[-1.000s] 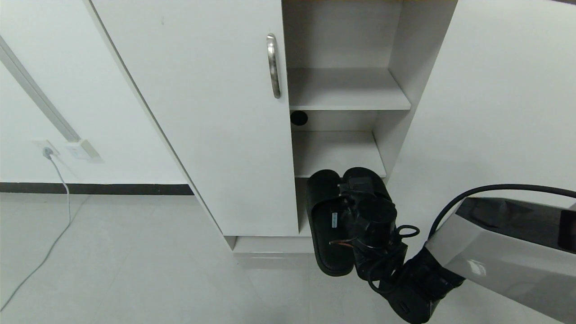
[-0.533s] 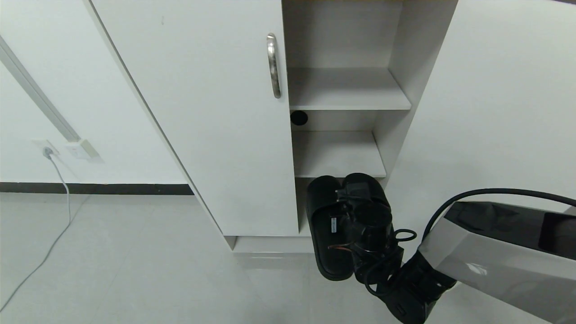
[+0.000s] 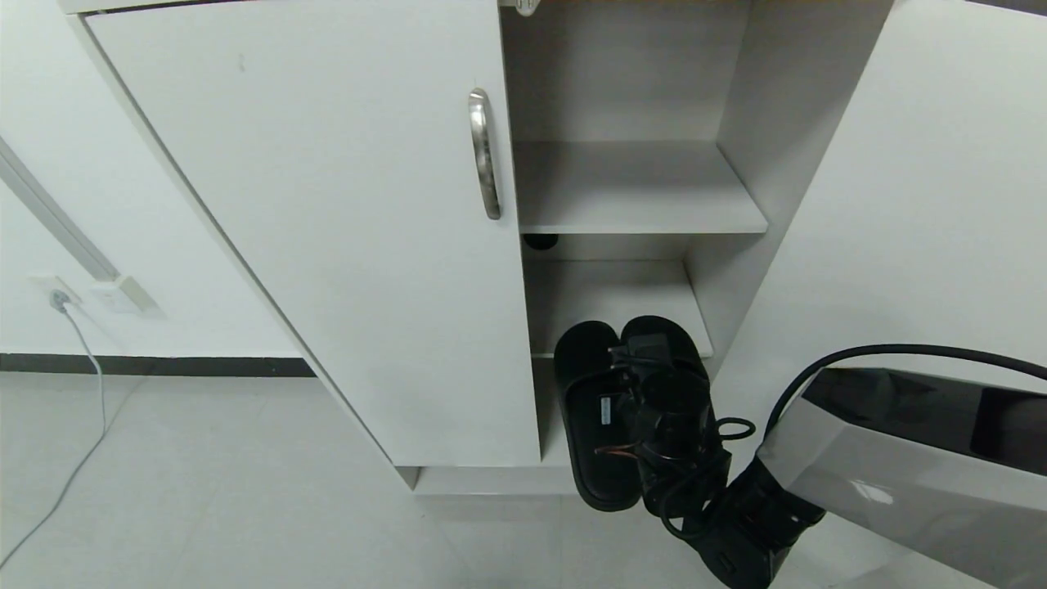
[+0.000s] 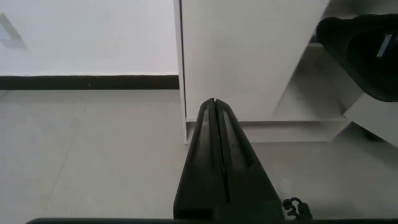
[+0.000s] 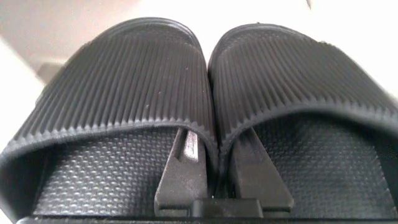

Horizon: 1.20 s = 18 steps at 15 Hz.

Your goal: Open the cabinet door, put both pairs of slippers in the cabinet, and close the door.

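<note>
A pair of black slippers (image 3: 593,409) hangs side by side, toes toward the cabinet's lower opening, just in front of the lower shelf (image 3: 609,303). My right gripper (image 3: 634,364) is shut on them. In the right wrist view each finger (image 5: 186,162) lies under one ribbed strap, pinching the slippers (image 5: 137,81) together where they meet around my right gripper (image 5: 217,171). The cabinet's left door (image 3: 327,213) with its metal handle (image 3: 484,155) is closed and the right door (image 3: 916,204) stands open. My left gripper (image 4: 214,106) is shut and empty, low over the floor facing the cabinet base, with the slippers (image 4: 367,43) off to one side.
An upper shelf (image 3: 630,188) sits bare above the lower one. A wall socket (image 3: 56,298) with a grey cable (image 3: 82,458) trailing over the tiled floor lies far left, along the black baseboard (image 3: 147,366).
The head camera has shifted, so the cabinet looks lower and closer. The right gripper with the slippers has edged toward the lower opening; their toes now overlap the lower shelf's front edge.
</note>
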Tool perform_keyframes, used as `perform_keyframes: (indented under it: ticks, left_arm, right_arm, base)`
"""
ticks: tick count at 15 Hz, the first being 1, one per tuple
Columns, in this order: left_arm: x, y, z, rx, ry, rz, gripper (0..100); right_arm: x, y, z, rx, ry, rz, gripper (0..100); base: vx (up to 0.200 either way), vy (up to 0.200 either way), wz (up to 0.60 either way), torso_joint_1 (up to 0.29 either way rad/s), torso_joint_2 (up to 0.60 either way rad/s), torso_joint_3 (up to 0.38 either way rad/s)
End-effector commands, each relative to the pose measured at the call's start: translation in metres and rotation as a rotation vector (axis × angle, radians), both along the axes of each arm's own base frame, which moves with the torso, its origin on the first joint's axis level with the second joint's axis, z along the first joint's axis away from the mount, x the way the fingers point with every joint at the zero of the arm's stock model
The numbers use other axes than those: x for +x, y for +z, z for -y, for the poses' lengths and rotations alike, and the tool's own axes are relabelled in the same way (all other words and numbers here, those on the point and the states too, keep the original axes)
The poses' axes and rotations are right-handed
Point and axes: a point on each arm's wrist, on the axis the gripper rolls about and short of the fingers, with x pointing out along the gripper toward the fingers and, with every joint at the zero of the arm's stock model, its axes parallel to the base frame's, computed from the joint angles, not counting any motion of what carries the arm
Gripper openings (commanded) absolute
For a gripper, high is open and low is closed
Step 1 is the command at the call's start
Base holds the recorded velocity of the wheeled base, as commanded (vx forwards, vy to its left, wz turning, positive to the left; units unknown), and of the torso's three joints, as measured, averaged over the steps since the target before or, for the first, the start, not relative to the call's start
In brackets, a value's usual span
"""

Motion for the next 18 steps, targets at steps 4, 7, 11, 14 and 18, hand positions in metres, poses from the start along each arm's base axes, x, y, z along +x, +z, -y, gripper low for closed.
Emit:
perform_keyframes:
  ticks: [4,7,11,14,18]
  left_arm:
    - [0.0,0.0,0.0,-0.002,0.003,-0.001,0]
    - [0.0,0.0,0.0,-0.004,0.005,-0.001,0]
    - [0.0,0.0,0.0,-0.004,0.005,-0.001,0]
    - [0.0,0.0,0.0,-0.005,0.006,-0.001,0]
    - [0.0,0.0,0.0,-0.005,0.006,-0.001,0]
  right_arm:
    - [0.0,0.0,0.0,-0.001,0.0,0.0,0]
    - [0.012,0.001,0.002,0.002,-0.02,0.003,0]
    - [0.042,0.001,-0.003,0.012,-0.055,0.002,0]
    - [0.064,0.007,-0.007,0.013,-0.078,-0.003,0]
    - [0.092,0.015,-0.006,0.024,-0.113,0.01,0]
  base:
    - [0.1,0.0,0.0,0.002,0.0,0.0]
    - [0.0,0.0,0.0,0.0,0.0,0.0]
    - [0.0,0.0,0.0,0.0,0.0,0.0]
    - [0.0,0.0,0.0,0.0,0.0,0.0]
    - [0.0,0.0,0.0,0.0,0.0,0.0]
